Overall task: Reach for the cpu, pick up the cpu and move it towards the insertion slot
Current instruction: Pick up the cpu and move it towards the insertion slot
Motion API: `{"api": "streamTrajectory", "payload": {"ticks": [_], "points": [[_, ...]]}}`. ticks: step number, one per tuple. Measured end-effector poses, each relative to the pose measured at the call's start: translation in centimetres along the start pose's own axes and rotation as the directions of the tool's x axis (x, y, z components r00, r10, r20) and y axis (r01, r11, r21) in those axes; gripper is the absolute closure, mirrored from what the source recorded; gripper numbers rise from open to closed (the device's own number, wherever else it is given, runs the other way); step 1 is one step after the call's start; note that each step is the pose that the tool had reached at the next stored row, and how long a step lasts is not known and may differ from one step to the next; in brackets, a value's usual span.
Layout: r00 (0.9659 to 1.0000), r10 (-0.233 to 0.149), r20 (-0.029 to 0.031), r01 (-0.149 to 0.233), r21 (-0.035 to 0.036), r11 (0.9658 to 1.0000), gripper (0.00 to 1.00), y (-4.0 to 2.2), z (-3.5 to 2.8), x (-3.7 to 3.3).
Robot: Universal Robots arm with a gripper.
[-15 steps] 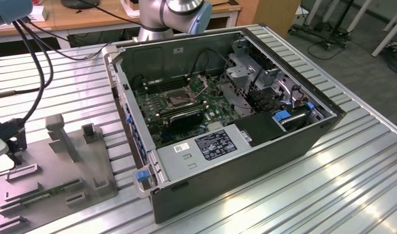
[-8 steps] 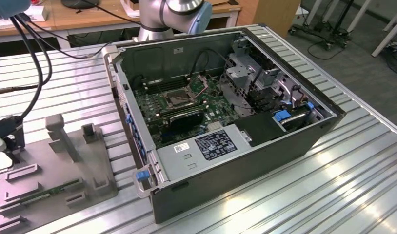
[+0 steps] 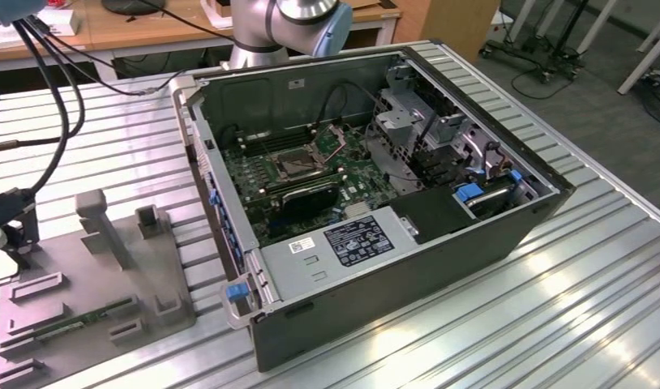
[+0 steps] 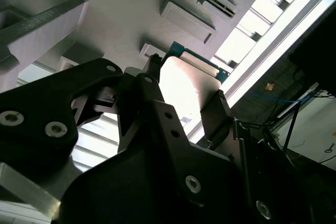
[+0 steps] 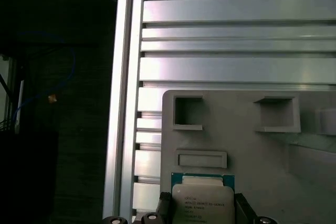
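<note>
In both wrist views the gripper (image 5: 203,212) has its jaws clenched on the cpu (image 5: 202,199) — one dark finger (image 5: 166,208) pressed to each of two opposite edges of the chip, whose silvery face and green rim show between them. The chip is over the grey tray (image 5: 252,150) near its corner, just beside a shallow rectangular recess (image 5: 202,159); whether it is lifted clear I cannot tell. In the exterior view the insertion slot (image 3: 297,166) lies inside the open computer case (image 3: 417,243) — well apart from the tray, on the slatted metal table (image 3: 546,324)
</note>
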State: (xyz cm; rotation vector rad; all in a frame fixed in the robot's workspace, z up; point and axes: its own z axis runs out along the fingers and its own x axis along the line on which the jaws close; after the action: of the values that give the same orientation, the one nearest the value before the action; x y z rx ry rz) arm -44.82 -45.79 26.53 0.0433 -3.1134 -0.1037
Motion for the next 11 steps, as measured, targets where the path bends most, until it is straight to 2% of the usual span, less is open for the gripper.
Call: {"api": "streamTrajectory", "payload": {"ticks": [11], "points": [[1.0, 0.0, -0.0002, 0.0, 0.0001, 1.0, 0.45, 0.02, -0.32, 0.01]]}}
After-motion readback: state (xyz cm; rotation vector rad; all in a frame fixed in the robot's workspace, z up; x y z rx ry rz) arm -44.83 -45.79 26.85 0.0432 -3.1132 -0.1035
